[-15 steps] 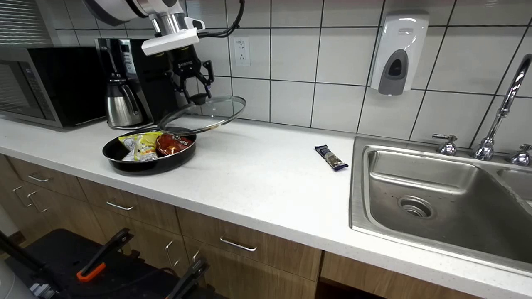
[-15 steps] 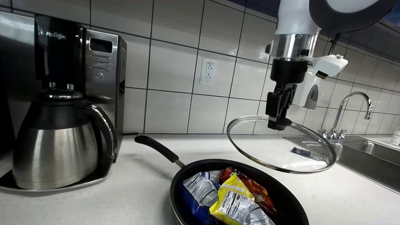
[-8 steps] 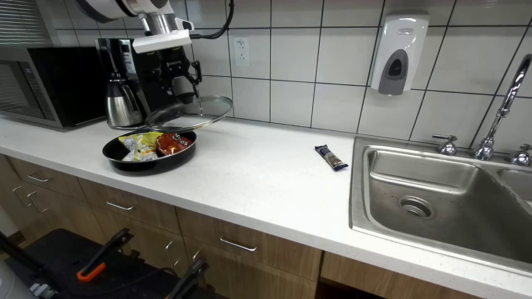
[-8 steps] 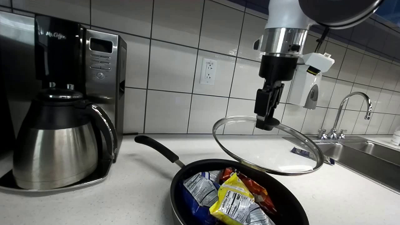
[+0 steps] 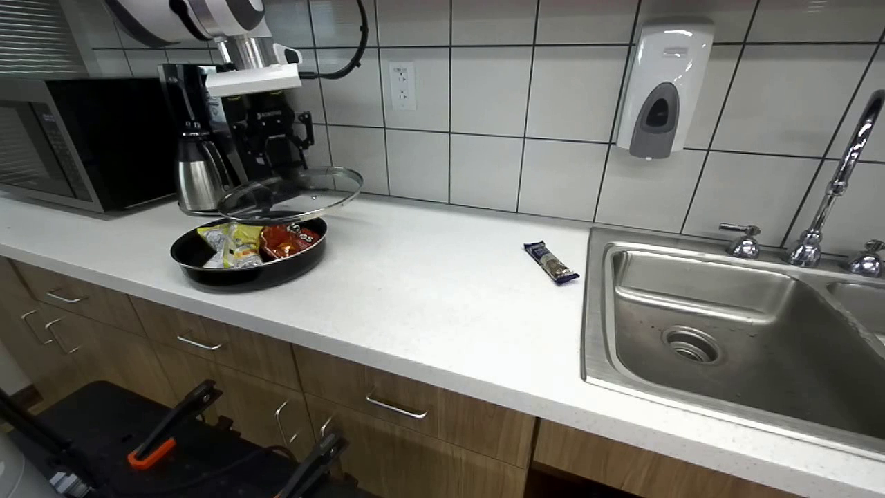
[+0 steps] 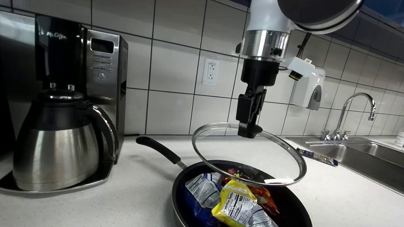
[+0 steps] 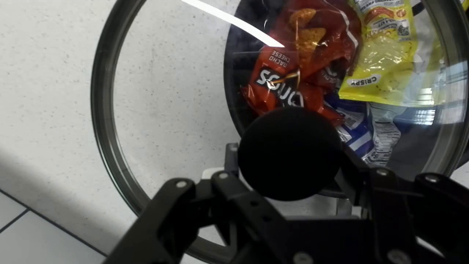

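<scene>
Hand (image 7: pixel 289 167) gripping glass lid (image 6: pixel 249 157) by knob (image 7: pixel 289 146), partly over pan (image 6: pixel 292 208), snack bags (image 6: pixel 236 201) inside; 1 coffee maker (image 6: pixel 102 82) near.

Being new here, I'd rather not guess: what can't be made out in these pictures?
Blue bag: in the wrist view, partly hidden by the yellow bag and the knob of the lid.
Pan: in an exterior view, bottom edge cuts off the near rim.
Microwave: in an exterior view, left edge cuts off one end.
Wrapped bar: in both exterior views, lettering too small.
Gripper: in the wrist view, exact contact with the knob lost, black on black.
</scene>
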You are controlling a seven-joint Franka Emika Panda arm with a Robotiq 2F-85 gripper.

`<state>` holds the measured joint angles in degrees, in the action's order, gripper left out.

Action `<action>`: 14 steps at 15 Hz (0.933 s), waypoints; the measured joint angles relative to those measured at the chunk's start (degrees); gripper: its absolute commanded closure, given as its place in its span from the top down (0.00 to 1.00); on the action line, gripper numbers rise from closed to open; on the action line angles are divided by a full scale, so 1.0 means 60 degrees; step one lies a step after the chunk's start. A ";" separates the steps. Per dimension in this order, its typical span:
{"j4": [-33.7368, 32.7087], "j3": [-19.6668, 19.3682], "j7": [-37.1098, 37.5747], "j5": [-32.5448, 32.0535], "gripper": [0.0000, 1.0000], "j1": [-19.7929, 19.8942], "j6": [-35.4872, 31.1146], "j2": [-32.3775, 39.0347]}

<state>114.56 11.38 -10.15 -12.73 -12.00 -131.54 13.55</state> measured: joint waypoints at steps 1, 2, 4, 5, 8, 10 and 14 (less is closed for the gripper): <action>-0.0084 0.0041 -0.0032 0.0044 0.39 -0.0045 0.0000 0.0115; -0.0163 0.0082 -0.0051 0.0074 0.39 -0.0086 0.0000 0.0218; -0.0299 0.0168 -0.0103 0.0137 0.39 -0.0145 0.0000 0.0398; -0.0358 0.0213 -0.0142 0.0182 0.39 -0.0162 0.0000 0.0465; -0.0488 0.0330 -0.0417 0.0421 0.39 -0.0199 0.0000 0.0628; -0.0545 0.0402 -0.0571 0.0538 0.39 -0.0207 0.0000 0.0720; -0.0582 0.0505 -0.0860 0.0812 0.39 -0.0218 0.0001 0.0862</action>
<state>111.07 14.41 -15.31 -7.86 -13.31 -131.54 18.72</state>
